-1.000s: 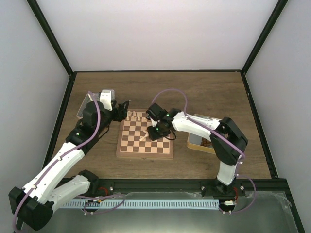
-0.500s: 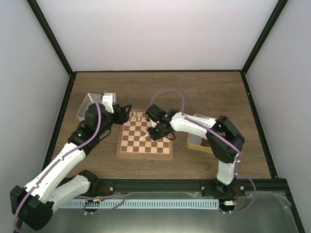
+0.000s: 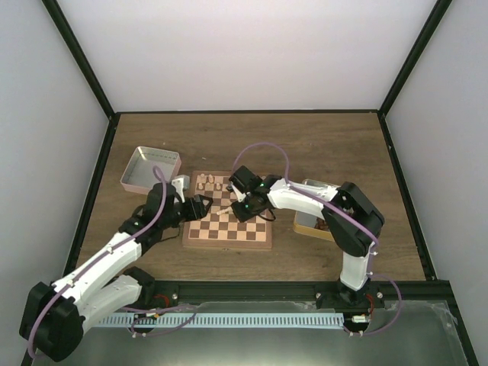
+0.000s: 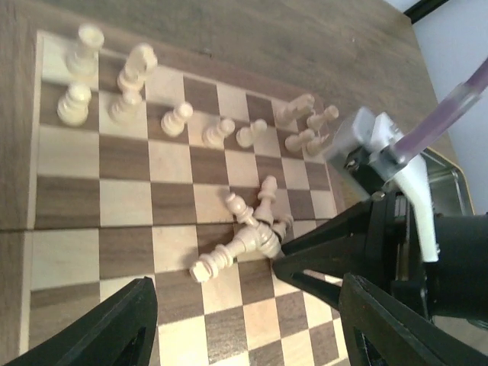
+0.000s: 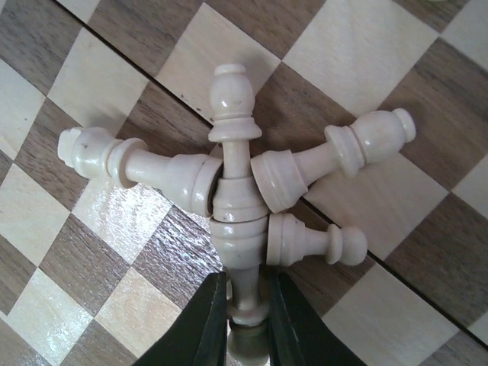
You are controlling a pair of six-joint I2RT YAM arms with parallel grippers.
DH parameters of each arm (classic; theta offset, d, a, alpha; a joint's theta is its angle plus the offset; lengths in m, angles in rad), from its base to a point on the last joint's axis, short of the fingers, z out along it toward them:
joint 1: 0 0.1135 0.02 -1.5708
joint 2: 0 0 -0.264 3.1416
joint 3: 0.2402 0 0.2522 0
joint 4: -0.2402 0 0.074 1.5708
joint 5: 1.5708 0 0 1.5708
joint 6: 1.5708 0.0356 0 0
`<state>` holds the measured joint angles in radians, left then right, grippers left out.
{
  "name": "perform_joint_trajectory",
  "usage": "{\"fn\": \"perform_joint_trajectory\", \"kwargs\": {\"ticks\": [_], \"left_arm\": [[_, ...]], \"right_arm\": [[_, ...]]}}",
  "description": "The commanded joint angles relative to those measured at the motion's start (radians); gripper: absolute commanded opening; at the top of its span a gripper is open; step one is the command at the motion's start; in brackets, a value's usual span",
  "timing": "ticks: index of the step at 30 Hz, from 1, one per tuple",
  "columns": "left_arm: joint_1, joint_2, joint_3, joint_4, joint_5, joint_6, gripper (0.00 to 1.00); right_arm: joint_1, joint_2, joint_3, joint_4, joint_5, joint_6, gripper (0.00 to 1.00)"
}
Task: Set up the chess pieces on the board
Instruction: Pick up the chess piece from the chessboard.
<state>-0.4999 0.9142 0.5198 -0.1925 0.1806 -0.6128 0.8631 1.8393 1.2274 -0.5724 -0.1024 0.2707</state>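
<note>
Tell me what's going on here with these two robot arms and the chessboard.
The two arms are setting up cream chess pieces on the board. Roughly ten standing pieces are grouped along its far edge, while a heap of toppled pieces lies mid-board. The right hand is closed on one lying piece in that heap. The left hand hovers open over the board's near left part, holding nothing.

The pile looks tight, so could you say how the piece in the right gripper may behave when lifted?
Probably stiff, light: the pinched piece looks like turned wood. The right gripper holds one glossy end, so it may slip.
</note>
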Motion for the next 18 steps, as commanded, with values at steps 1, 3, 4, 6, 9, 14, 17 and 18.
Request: {"fn": "perform_joint_trajectory", "kwargs": {"ticks": [1, 3, 4, 6, 9, 14, 17, 18], "left_arm": [[0.0, 0.016, -0.057, 0.088, 0.075, -0.08, 0.67], [0.0, 0.03, -0.075, 0.126, 0.097, -0.119, 0.67], [0.0, 0.037, -0.083, 0.139, 0.108, -0.132, 0.67], [0.0, 0.048, -0.105, 0.177, 0.132, -0.16, 0.67], [0.0, 0.056, -0.154, 0.24, 0.147, -0.202, 0.67], [0.0, 0.066, -0.225, 0.343, 0.165, -0.257, 0.67], [0.0, 0.085, -0.256, 0.392, 0.167, -0.278, 0.66], [0.0, 0.093, -0.265, 0.406, 0.166, -0.283, 0.66]], "right_arm": [[0.007, 0.002, -0.035, 0.027, -0.014, -0.009, 0.05], [0.007, -0.01, -0.04, 0.04, -0.032, -0.003, 0.03], [0.007, -0.019, -0.045, 0.05, -0.048, 0.001, 0.02], [0.007, -0.04, -0.054, 0.068, -0.088, 0.013, 0.01], [0.007, -0.069, -0.064, 0.093, -0.146, 0.038, 0.01], [0.0, -0.099, -0.069, 0.115, -0.212, 0.088, 0.01], [-0.009, -0.105, -0.071, 0.13, -0.249, 0.123, 0.01], [-0.013, -0.108, -0.074, 0.138, -0.262, 0.133, 0.01]]}}
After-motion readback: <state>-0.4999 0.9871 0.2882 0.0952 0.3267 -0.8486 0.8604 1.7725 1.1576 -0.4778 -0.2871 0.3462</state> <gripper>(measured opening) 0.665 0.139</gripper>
